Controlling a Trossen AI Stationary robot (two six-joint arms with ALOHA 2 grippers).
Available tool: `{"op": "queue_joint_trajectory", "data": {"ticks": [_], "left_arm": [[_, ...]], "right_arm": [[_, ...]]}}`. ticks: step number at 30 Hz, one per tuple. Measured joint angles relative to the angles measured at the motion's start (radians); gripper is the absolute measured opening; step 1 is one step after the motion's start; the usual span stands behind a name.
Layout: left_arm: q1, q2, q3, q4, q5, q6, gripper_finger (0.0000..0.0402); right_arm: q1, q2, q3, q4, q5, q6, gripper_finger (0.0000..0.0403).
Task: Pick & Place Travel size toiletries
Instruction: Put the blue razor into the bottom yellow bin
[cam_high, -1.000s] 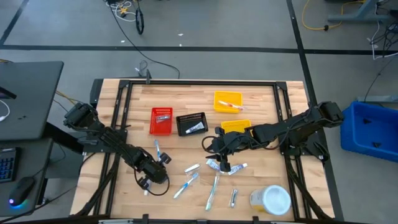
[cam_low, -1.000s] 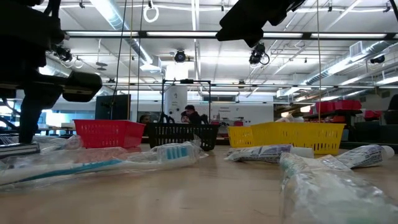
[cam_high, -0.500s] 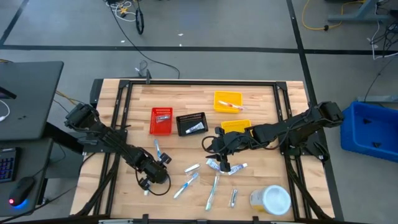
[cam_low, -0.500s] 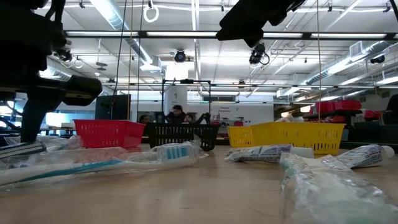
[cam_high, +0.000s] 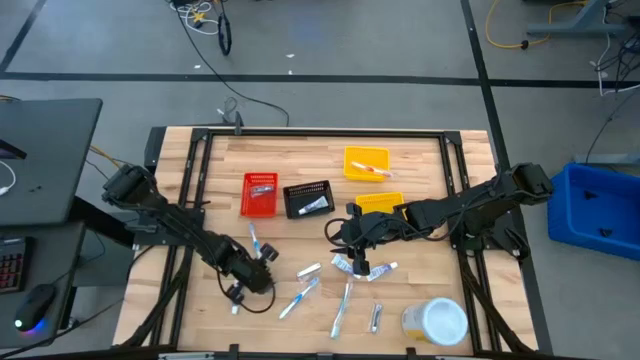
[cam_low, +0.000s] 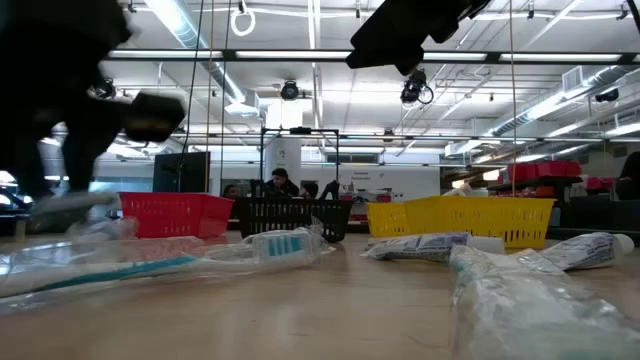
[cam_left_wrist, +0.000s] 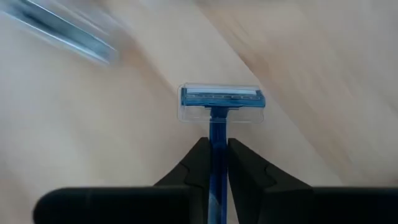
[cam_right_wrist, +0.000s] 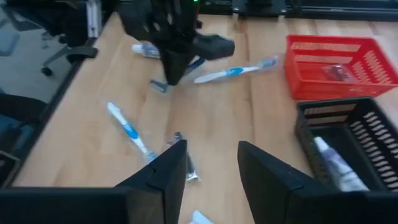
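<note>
Left gripper (cam_left_wrist: 213, 163) pinches a blue razor (cam_left_wrist: 220, 106) by its handle above the wooden table (cam_high: 420, 160), near its front left part.

The razor's clear-capped head juts out beyond the fingers (cam_left_wrist: 194, 168), which are pressed tight on the thin blue handle; in the right wrist view the same razor (cam_right_wrist: 159, 86) hangs at the tip of the left gripper (cam_right_wrist: 172, 73) over the boards. The right gripper (cam_high: 359, 262) hovers near the table's middle with its fingers (cam_right_wrist: 166, 169) spread and nothing between them, above a cluster of small tubes (cam_high: 350, 266). Wrapped toothbrushes (cam_high: 299, 296) and a slim black stick (cam_right_wrist: 183, 155) lie loose on the front half of the table. Behind them stand a red bin (cam_high: 260, 194), a black bin (cam_high: 308, 198) holding a white tube (cam_right_wrist: 333, 161), and two yellow bins (cam_high: 366, 163). A large jar with a white lid (cam_high: 437, 320) sits at the front right.
</note>
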Motion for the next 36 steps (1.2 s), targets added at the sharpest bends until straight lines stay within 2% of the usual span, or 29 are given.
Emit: {"op": "queue_joint_trajectory", "data": {"ticks": [8, 12, 15, 19, 23, 28, 36], "left_arm": [[0.095, -0.168, 0.039, 0.049, -0.053, -0.053, 0.0037], [0.144, -0.240, 0.039, 0.186, -0.130, -0.064, 0.0041], [0.176, -0.276, 0.039, 0.322, -0.138, -0.018, 0.0045], [0.206, -0.296, 0.039, 0.501, -0.142, 0.026, 0.0039], [0.230, -0.298, 0.039, 0.633, -0.158, 0.029, 0.0042], [0.255, -0.297, 0.039, 0.683, -0.173, 0.049, 0.0041], [0.266, -0.297, 0.039, 0.702, -0.230, 0.049, 0.0044]], "right_arm": [[0.000, 0.000, 0.000, 0.001, 0.127, -0.041, 0.0182], [0.000, 0.000, 0.000, 0.005, 0.140, -0.032, 0.0186], [0.001, 0.000, 0.000, 0.026, 0.141, -0.032, 0.0187], [0.000, 0.000, 0.000, 0.070, 0.142, -0.033, 0.0179], [-0.010, 0.002, 0.000, 0.186, 0.143, -0.039, 0.0168], [-0.030, 0.043, 0.000, 0.380, 0.143, -0.039, 0.0158], [-0.059, 0.108, 0.000, 0.522, 0.143, -0.039, 0.0161]]}}
